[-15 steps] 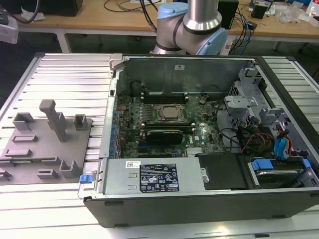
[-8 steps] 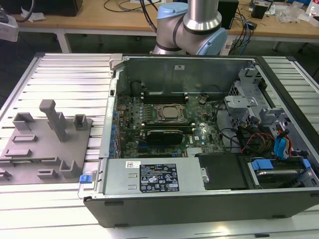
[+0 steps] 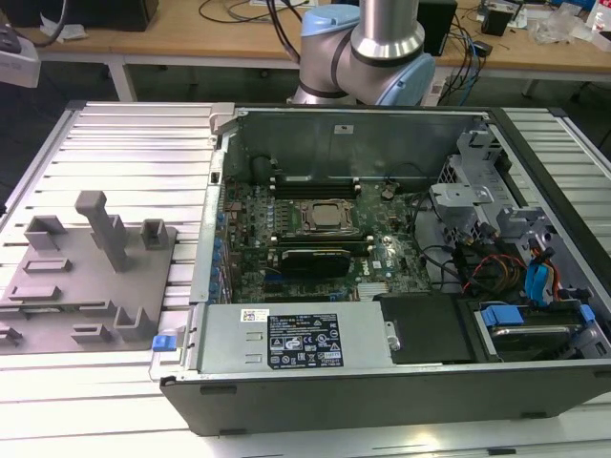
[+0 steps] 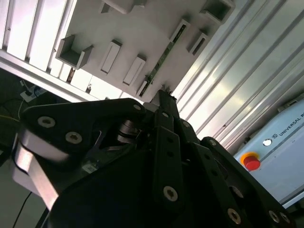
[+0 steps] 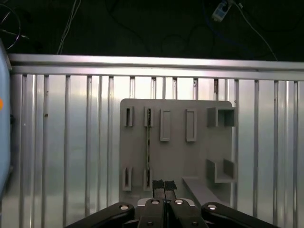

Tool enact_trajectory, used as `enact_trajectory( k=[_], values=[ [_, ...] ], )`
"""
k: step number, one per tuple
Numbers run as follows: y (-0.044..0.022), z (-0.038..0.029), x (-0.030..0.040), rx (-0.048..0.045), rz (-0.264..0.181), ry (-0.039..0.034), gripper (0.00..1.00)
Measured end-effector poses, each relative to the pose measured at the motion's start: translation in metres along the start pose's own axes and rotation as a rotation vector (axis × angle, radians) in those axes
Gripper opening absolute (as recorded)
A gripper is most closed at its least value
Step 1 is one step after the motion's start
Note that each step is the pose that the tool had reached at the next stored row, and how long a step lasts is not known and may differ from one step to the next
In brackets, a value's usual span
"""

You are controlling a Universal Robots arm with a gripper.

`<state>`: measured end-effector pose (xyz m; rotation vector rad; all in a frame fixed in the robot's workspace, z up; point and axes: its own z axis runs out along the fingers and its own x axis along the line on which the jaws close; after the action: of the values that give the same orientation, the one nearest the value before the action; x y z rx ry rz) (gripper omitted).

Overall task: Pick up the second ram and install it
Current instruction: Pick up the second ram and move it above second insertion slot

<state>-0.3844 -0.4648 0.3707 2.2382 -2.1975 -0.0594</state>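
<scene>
The gripper (image 5: 164,184) hangs above the gray holder plate (image 5: 199,161), jaws pressed together and empty. The second ram (image 5: 148,152) stands on edge in that plate's slots. The plate lies to the exterior view's left of the computer case (image 3: 382,363).

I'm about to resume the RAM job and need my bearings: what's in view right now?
second ram: one, green, on edge in the fixture plate's holders.
fixture plate: one, grey, on the table, to the exterior view's left of the case.
computer case: one, black and silver, open, on the table.
CPU socket: one, silver, mid-motherboard.
memory slots: several, black, flanking the socket.
table: one, ribbed silver, under plate and case.
workbench: one, wooden, behind the table.
robot arm: one, silver and pale blue, behind the case.
pincer: one, black, shut, over the plate near the ram's end.
</scene>
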Motion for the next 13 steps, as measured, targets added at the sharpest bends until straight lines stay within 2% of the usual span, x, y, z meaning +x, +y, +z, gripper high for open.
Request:
enact_trajectory(
  k=[9,11,13],
  values=[
    [-0.0006,0.0218,0.0005,0.0001,0.0,-0.0001,0.11],
    [-0.0009,0.0289,0.0007,0.0001,0.0,-0.0001,0.11],
    [-0.0009,0.0316,0.0008,0.0001,0.0,0.0,0.11]
  ],
)
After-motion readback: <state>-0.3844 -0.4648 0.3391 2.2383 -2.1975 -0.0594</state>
